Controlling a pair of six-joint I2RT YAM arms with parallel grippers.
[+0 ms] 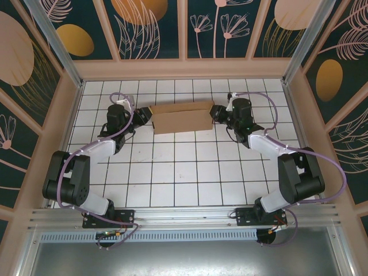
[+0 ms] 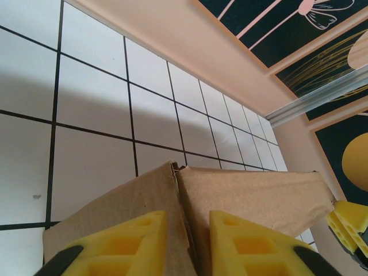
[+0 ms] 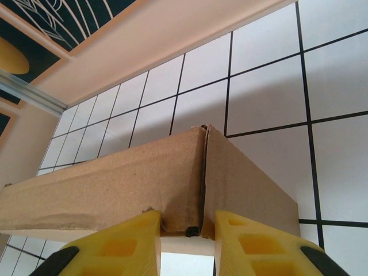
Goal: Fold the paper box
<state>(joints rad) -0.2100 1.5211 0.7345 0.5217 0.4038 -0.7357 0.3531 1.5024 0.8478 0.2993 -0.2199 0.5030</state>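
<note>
The paper box [image 1: 181,118] is a slim brown cardboard mailer held up between my grippers over the far part of the white tiled table. My left gripper [image 1: 146,115] is at its left end. In the left wrist view its yellow fingers [image 2: 123,241] press on either side of a corner seam of the box [image 2: 253,192]. My right gripper [image 1: 215,113] is at the right end. There its fingers [image 3: 253,241] close on the box's corner [image 3: 115,178], with cardboard caught between them. Far along the box, the right gripper's yellow fingertips [image 2: 351,221] show in the left wrist view.
The tiled table [image 1: 184,172] is fenced by low peach walls [image 1: 184,69] on three sides, the back one just beyond the box. Both arms reach forward from their bases at the near edge, with bare tiles between them.
</note>
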